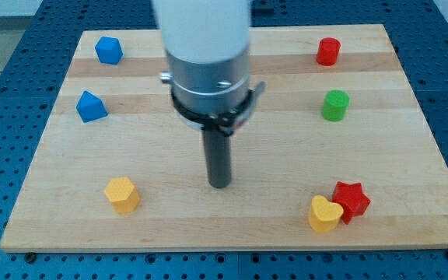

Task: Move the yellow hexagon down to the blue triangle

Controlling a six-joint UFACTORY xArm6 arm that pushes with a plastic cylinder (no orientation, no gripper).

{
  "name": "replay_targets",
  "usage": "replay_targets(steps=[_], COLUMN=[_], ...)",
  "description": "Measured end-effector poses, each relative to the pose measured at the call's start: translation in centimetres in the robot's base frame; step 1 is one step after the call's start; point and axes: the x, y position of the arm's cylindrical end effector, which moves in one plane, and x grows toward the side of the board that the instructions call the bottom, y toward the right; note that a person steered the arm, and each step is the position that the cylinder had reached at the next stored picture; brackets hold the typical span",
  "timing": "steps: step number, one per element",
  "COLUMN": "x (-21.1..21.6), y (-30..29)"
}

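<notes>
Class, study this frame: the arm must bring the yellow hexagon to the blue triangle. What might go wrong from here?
1. The yellow hexagon sits near the board's bottom edge; a poorly angled push might slide it off.
2. My tip stands to the hexagon's right; a straight leftward push would likely miss the blue triangle, which lies nearer the view's top.
3. A second blue block could be mistaken for the target.

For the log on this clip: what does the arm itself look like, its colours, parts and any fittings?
The arm enters from the view's top as a white cylindrical housing. Below it sits a grey metal collar, ringed by a black clamp band with a small lug on the view's right. A straight dark rod hangs from it, ending in my tip. No cables or markings show.
</notes>
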Motion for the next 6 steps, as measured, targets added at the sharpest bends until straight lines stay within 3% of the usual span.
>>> replay_targets(steps=[2, 4, 5, 6], x=[3.4, 4.7, 4.4, 7.4], y=[-12.6, -15.9, -16.6, -9.6])
